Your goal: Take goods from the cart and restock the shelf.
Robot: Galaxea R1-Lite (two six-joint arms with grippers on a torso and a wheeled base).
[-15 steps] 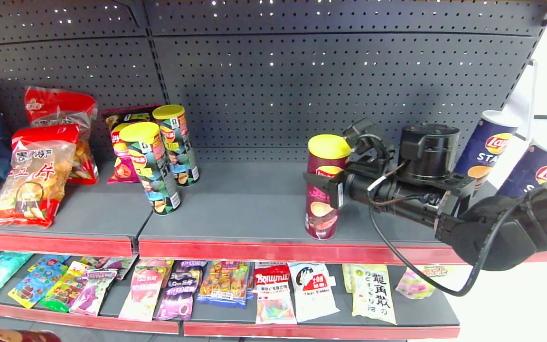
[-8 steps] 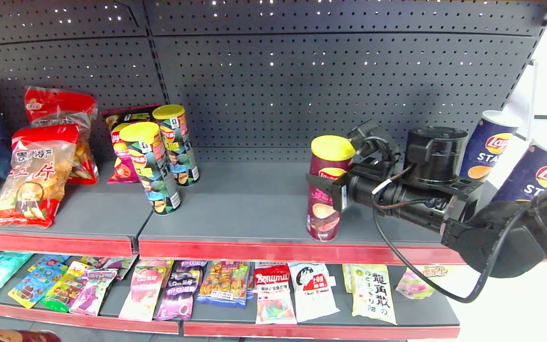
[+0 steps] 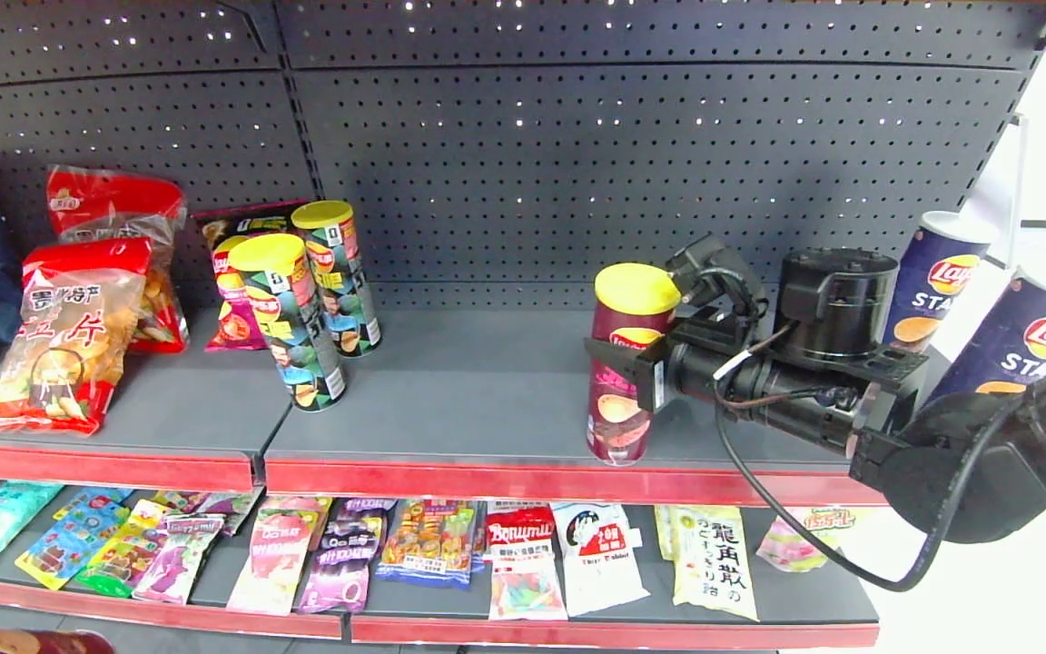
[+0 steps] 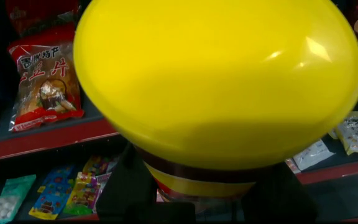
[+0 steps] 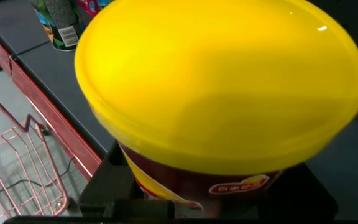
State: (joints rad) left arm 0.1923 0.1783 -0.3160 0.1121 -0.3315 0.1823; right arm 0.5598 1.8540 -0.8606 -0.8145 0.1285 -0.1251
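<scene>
On the upper shelf [image 3: 450,400], right gripper's [image 3: 621,371] maroon can [image 3: 618,427] has edged rightward.

Smooth glossy plastic is noted on the yellow lid [image 3: 636,287], glossy print on the can [image 3: 616,404]; shelf deck [image 3: 478,391] and pegboard [image 3: 577,154]: matt painted metal.

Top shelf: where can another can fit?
The biggest bare patch of the top shelf lies between the green cans and the red can in the right gripper. Behind the red can is bare too. The left end is crowded with snack bags.
</scene>
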